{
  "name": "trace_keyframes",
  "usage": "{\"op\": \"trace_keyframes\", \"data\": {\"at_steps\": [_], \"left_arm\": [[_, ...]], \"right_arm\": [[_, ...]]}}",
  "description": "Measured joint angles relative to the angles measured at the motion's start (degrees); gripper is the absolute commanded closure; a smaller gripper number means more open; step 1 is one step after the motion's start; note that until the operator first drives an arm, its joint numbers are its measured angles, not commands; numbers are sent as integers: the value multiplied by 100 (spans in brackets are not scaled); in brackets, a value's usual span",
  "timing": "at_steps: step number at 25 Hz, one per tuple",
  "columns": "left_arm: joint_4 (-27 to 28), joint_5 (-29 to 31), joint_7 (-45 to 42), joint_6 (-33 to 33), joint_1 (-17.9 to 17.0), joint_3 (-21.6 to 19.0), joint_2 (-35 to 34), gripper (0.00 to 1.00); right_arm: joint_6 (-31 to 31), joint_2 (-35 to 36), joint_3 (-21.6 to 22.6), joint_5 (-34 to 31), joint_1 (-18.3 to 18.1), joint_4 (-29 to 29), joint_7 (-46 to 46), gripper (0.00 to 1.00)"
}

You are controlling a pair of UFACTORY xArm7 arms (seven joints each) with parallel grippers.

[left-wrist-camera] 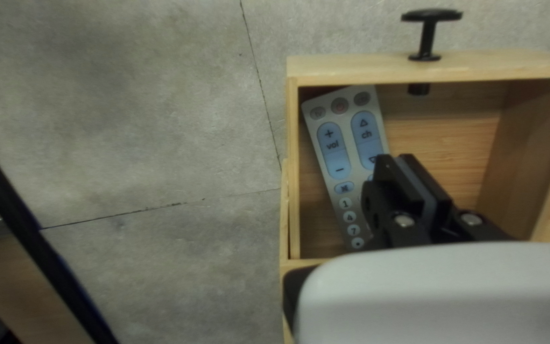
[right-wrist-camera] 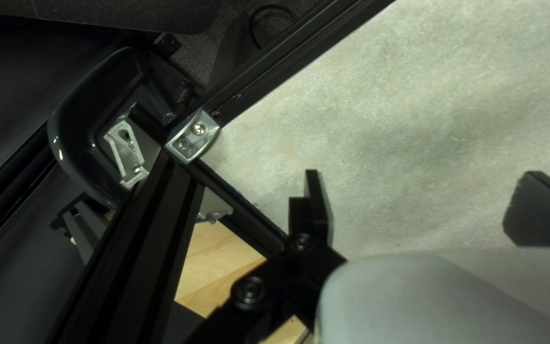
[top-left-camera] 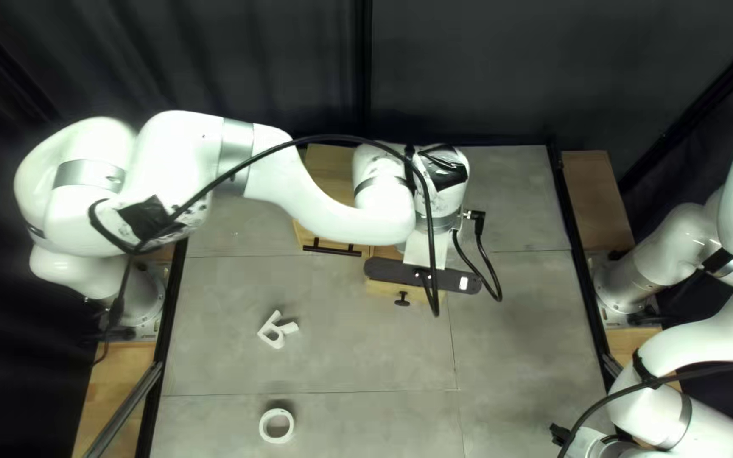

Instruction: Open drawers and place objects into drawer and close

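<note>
The remote [left-wrist-camera: 340, 153] lies inside the open drawer [left-wrist-camera: 440, 67], beneath the left hand [left-wrist-camera: 395, 160], clenched on nothing. Placing appears done, closing next: the hand should rise clear of the drawer, then push its front in. The right hand [right-wrist-camera: 423, 173], released, waits well apart from the drawer.

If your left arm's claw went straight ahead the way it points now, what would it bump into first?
Probably the remote control lying in the open drawer, or the drawer's floor just beside it. The left claw overlaps the remote's edge in its wrist view, but the height between them is unclear.
</note>
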Motion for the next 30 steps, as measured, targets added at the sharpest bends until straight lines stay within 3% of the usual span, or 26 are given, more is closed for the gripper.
{"op": "trace_keyframes", "data": {"at_steps": [11, 18, 19, 20, 21, 22, 24, 30], "left_arm": [[-1132, 175, -967, -242, -588, -188, -796, 100], [-2563, 669, -897, -923, -975, -462, -1840, 97], [-2691, 726, -883, -988, -1022, -504, -1924, 92], [-2818, 785, -870, -1040, -1071, -549, -2009, 44], [-2936, 842, -853, -1076, -1120, -595, -2092, 34], [-3041, 884, -828, -1100, -1160, -633, -2160, 7], [-3307, 942, -711, -1165, -1234, -709, -2325, 0], [-4037, 776, -90, -1483, -1316, -771, -2643, 0]], "right_arm": [[0, 0, 0, 0, 0, 0, 0, 0], [0, 0, 0, 0, 0, 0, 0, 0], [0, 0, 0, 0, 0, 0, 0, 0], [0, 0, 0, 0, 0, 0, 0, 0], [0, 0, 0, 0, 0, 0, 0, 0], [0, 0, 0, 0, 0, 0, 0, 0], [0, 0, 0, 0, 0, 0, 0, 0], [0, 0, 0, 0, 0, 0, 0, 0]]}}
